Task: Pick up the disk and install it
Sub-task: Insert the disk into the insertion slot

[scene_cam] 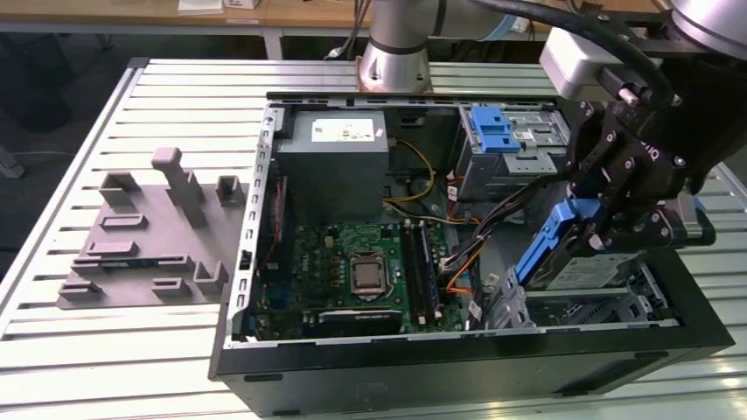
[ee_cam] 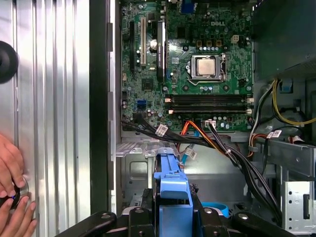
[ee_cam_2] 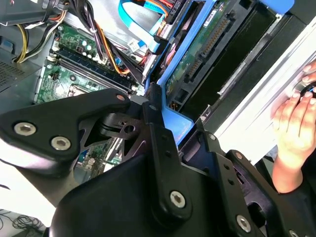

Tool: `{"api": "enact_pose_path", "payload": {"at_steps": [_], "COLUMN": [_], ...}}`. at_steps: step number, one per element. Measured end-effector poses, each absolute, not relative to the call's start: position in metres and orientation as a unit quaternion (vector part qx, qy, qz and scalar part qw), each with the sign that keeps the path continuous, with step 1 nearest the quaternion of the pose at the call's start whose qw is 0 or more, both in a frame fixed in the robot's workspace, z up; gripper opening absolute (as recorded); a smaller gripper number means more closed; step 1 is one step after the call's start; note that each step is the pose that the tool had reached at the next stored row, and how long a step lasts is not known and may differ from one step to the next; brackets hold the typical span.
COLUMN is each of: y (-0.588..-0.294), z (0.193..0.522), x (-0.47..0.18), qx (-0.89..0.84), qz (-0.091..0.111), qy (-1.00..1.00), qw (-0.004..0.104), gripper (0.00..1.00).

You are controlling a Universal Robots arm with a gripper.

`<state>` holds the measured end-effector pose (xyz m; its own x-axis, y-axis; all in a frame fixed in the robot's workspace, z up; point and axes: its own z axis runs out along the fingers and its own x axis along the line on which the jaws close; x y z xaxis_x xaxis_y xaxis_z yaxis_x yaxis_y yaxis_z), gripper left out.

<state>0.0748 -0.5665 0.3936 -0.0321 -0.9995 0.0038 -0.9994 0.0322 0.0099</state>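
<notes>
Exterior view shows the claw (scene_cam: 610, 234) clenched on the disk (scene_cam: 583, 273), held tilted just above the drive bay (scene_cam: 597, 308) inside the open computer case (scene_cam: 443, 354); installing seems under way, likely calling for levelling it.

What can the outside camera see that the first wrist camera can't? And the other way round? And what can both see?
The exterior view adds the grey moulded block on the table beside the computer case, and the arm's base. The first wrist view adds a person's hands on the slatted table. Both share the green motherboard and the disk with its blue frame, gripped by the gripper over the open case.
</notes>
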Motion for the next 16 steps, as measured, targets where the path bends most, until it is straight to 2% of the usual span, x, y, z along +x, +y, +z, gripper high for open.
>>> {"api": "enact_pose_path", "payload": {"at_steps": [16], "y": [-0.5665], "z": [0.3835], "x": [0.0748], "qx": [0.696], "qz": [-0.002], "qy": [-0.718], "qw": [0.005], "gripper": [0.36]}}
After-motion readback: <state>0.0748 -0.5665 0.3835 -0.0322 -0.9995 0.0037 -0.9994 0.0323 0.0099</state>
